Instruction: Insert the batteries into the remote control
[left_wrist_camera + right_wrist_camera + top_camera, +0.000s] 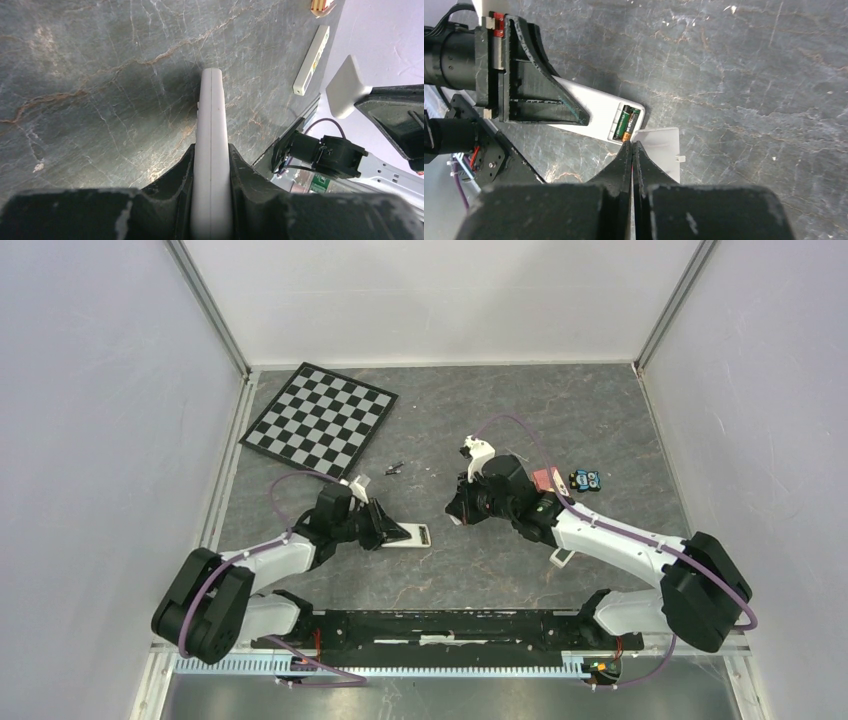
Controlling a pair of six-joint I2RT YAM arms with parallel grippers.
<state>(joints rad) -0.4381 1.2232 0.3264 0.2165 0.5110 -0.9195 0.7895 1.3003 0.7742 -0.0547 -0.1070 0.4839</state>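
Observation:
The white remote control (596, 112) is held back-up just over the table, and my left gripper (211, 150) is shut on its front and back faces. At its free end the battery compartment is uncovered, with two dark green-and-orange batteries (626, 122) lying side by side inside. In the top view the remote control (414, 535) sticks out to the right of my left gripper (385, 525). My right gripper (632, 145) is shut, with its tips just short of the compartment. A white battery cover (661, 147) is held in those tips, above the table. My right gripper (460, 510) hovers right of the remote.
A checkerboard (320, 418) lies at the back left. Small dark bits (394, 468) sit near the middle. A red block (546, 480) and a blue toy (586, 480) lie at the right, behind my right arm. A white stick (311, 60) lies near the front edge.

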